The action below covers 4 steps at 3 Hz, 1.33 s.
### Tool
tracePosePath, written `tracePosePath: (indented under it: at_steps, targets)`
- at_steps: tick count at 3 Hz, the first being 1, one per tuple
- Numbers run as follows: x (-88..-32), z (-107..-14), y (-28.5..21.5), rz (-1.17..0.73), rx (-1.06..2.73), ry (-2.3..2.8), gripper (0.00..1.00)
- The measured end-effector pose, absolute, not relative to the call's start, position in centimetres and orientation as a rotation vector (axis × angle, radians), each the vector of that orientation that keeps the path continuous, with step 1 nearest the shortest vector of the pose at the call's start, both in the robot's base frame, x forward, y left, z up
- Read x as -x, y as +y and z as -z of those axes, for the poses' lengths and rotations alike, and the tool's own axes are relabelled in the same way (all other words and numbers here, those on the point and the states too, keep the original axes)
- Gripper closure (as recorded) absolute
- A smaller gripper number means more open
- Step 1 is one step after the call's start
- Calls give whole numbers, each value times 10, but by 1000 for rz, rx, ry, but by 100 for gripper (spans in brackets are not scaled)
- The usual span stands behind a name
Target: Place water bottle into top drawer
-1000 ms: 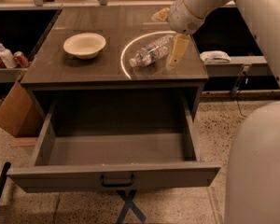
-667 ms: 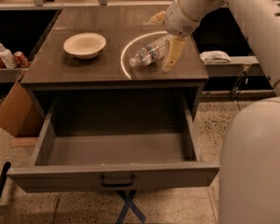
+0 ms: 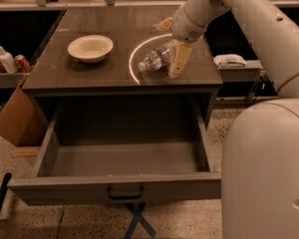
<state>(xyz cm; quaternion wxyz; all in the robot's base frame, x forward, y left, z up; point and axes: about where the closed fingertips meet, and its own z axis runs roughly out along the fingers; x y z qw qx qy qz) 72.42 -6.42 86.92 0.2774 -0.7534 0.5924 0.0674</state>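
The gripper (image 3: pixel 172 43) is reaching slightly further left than a moment ago, its fingers standing apart astride the base of the water bottle (image 3: pixel 157 59). The bottle is lying sideways on the cabinet top (image 3: pixel 89 77), above the open top drawer (image 3: pixel 55 190).
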Motion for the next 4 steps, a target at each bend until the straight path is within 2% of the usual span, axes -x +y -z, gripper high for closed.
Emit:
tracePosePath:
  at_steps: [2, 4]
  targets:
    - [-737, -853, -61, -190, 2016, 1638, 0]
    - [-742, -840, -70, -155, 2018, 1687, 50]
